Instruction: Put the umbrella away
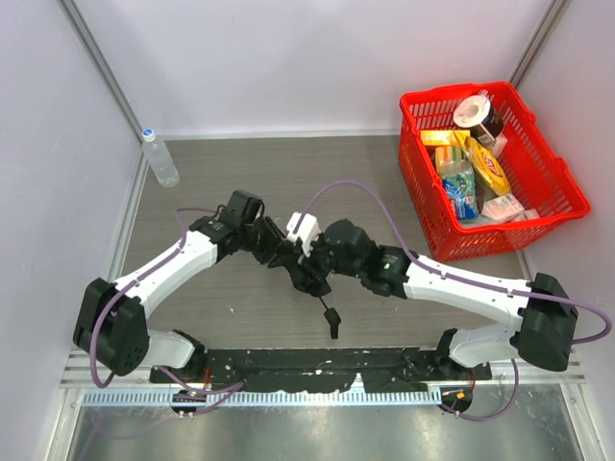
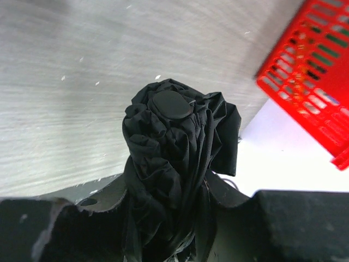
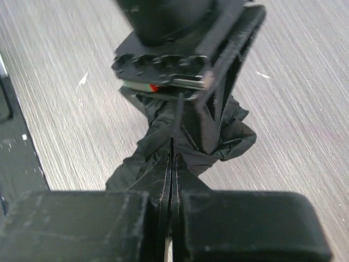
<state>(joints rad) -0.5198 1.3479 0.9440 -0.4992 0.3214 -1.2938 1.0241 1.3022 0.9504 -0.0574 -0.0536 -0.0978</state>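
Observation:
The umbrella [image 1: 294,261] is folded into a crumpled black bundle held above the middle of the table between my two grippers. My left gripper [image 2: 169,199] is shut on the bundle [image 2: 174,142], and the round end cap [image 2: 172,103] points toward the camera. My right gripper [image 3: 172,155] is shut, with a thin black strap [image 3: 177,117] of the umbrella pinched edge-on between its fingers. Beyond it the right wrist view shows the bundle [image 3: 229,136] and my left gripper [image 3: 180,49]. From above, my left gripper [image 1: 261,238] and my right gripper [image 1: 317,261] meet at the bundle. A short strap end [image 1: 332,322] dangles below them.
A red basket [image 1: 538,226] with several groceries stands at the back right, and its corner [image 2: 311,71] shows in the left wrist view. A clear water bottle [image 1: 159,158] stands at the back left. White walls close in the table on three sides.

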